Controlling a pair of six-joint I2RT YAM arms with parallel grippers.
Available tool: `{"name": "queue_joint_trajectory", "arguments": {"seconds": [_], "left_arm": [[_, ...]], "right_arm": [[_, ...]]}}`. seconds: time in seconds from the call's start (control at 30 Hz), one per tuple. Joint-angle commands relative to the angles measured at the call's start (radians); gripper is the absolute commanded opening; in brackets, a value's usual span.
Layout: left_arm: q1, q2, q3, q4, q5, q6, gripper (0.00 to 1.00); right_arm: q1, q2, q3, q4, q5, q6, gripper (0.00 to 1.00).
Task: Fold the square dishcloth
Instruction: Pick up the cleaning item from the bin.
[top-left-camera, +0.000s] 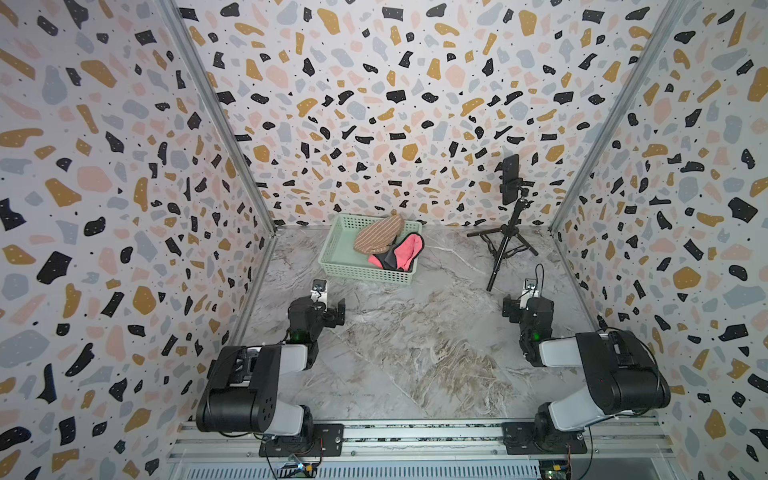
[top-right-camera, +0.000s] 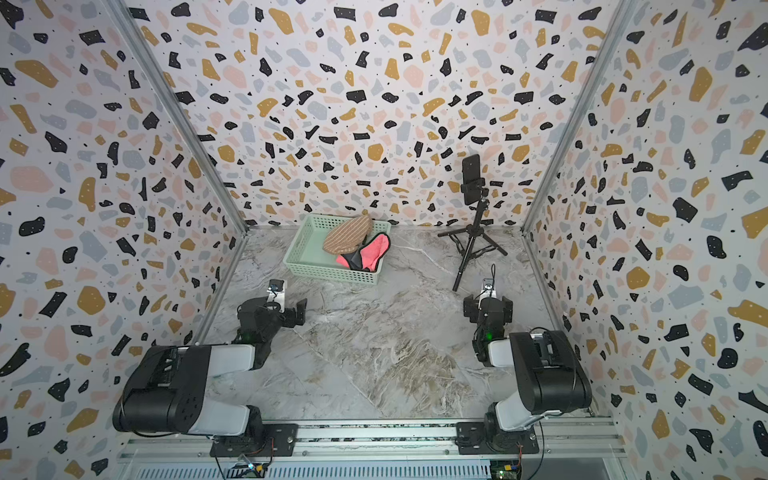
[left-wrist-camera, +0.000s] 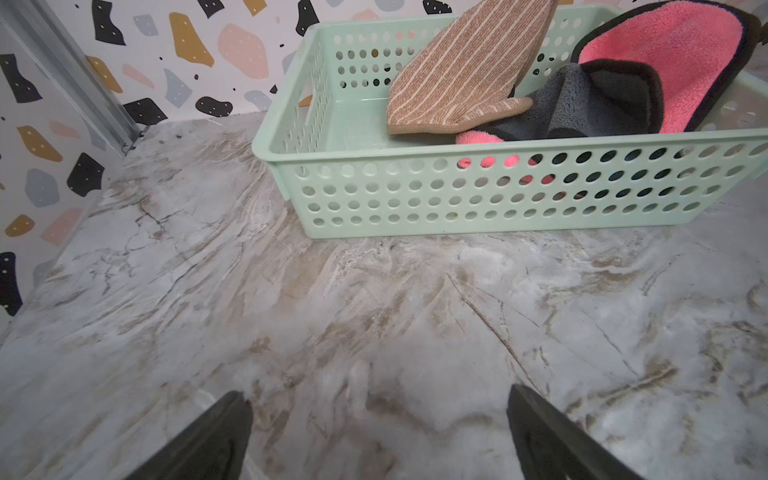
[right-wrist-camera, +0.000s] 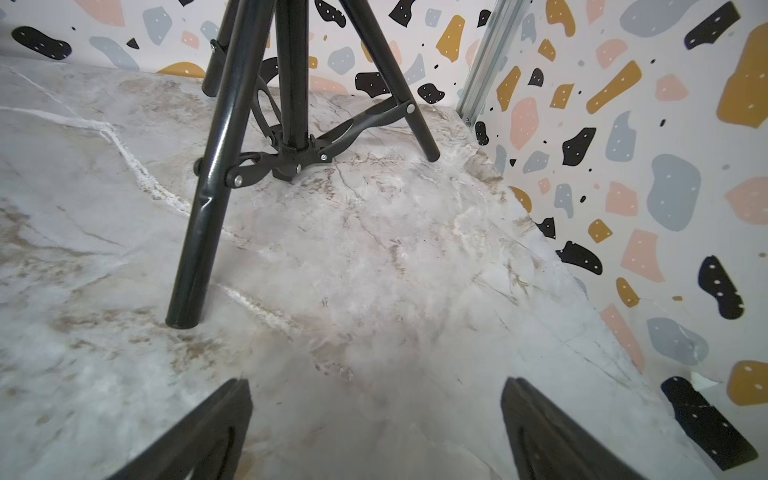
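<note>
Gaping empty, my left gripper (left-wrist-camera: 378, 392) and right gripper (right-wrist-camera: 376, 381) hover short of the perforated plastic basket (left-wrist-camera: 457, 147) of fuzzy cloths (left-wrist-camera: 673, 62).

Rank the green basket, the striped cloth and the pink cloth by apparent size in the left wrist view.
1. green basket
2. striped cloth and pink cloth: look about alike, pink partly hidden, so unranked.

In the left wrist view the basket (left-wrist-camera: 415, 195) and the pink cloth (left-wrist-camera: 673, 58) run off the frame's edge; the cloth's lower part shows only through the wall's holes. The striped cloth (left-wrist-camera: 465, 79) covers part of the grey folds (left-wrist-camera: 582, 104) — a separate cloth or the pink one's reverse, I cannot tell (nor which is square). The right wrist view cuts the tripod (right-wrist-camera: 291, 83) above its legs.
</note>
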Motion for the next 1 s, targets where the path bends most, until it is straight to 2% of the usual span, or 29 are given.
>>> {"name": "queue_joint_trajectory", "arguments": {"seconds": [0.0, 0.4, 0.47, 0.5, 0.53, 0.6, 0.63, 0.7, 0.77, 0.83, 0.9, 0.93, 0.97], "left_arm": [[0.005, -0.009, 0.013, 0.043, -0.003, -0.002, 1.0], [0.005, -0.012, 0.012, 0.043, -0.004, -0.001, 1.0], [0.005, -0.018, 0.021, 0.042, -0.026, -0.016, 1.0], [0.005, -0.044, 0.048, -0.021, -0.056, -0.03, 1.0], [0.008, -0.089, 0.1, -0.134, -0.064, -0.032, 1.0], [0.01, -0.167, 0.254, -0.484, -0.011, 0.024, 1.0], [0.01, -0.194, 0.333, -0.616, 0.013, 0.045, 1.0], [0.01, -0.209, 0.488, -0.85, 0.088, 0.086, 1.0], [0.003, -0.168, 0.655, -1.032, 0.188, 0.121, 1.0], [-0.035, -0.077, 0.831, -1.181, 0.218, 0.145, 1.0], [-0.102, 0.038, 0.989, -1.286, 0.184, 0.168, 1.0], [-0.14, 0.104, 1.056, -1.321, 0.168, 0.178, 1.0], [-0.172, 0.164, 1.122, -1.36, 0.152, 0.179, 1.0]], "right_arm": [[0.004, -0.006, 0.0, 0.014, 0.011, -0.004, 1.0], [-0.012, -0.01, 0.004, 0.0, -0.003, 0.01, 1.0], [-0.006, -0.03, 0.002, -0.003, 0.038, 0.017, 1.0], [-0.002, -0.059, 0.001, -0.023, 0.024, 0.013, 1.0], [0.026, -0.103, 0.009, -0.066, 0.077, -0.02, 1.0], [0.117, -0.216, 0.123, -0.375, 0.237, -0.028, 1.0], [0.125, -0.266, 0.186, -0.548, 0.236, 0.034, 1.0], [0.126, -0.383, 0.276, -0.78, 0.156, 0.179, 1.0], [0.122, -0.487, 0.268, -0.794, 0.031, 0.332, 1.0], [0.107, -0.567, 0.226, -0.741, -0.094, 0.496, 1.0], [0.104, -0.597, 0.17, -0.623, -0.226, 0.526, 1.0], [0.106, -0.571, 0.19, -0.65, -0.276, 0.528, 1.0], [0.117, -0.526, 0.252, -0.76, -0.284, 0.529, 1.0]]}}
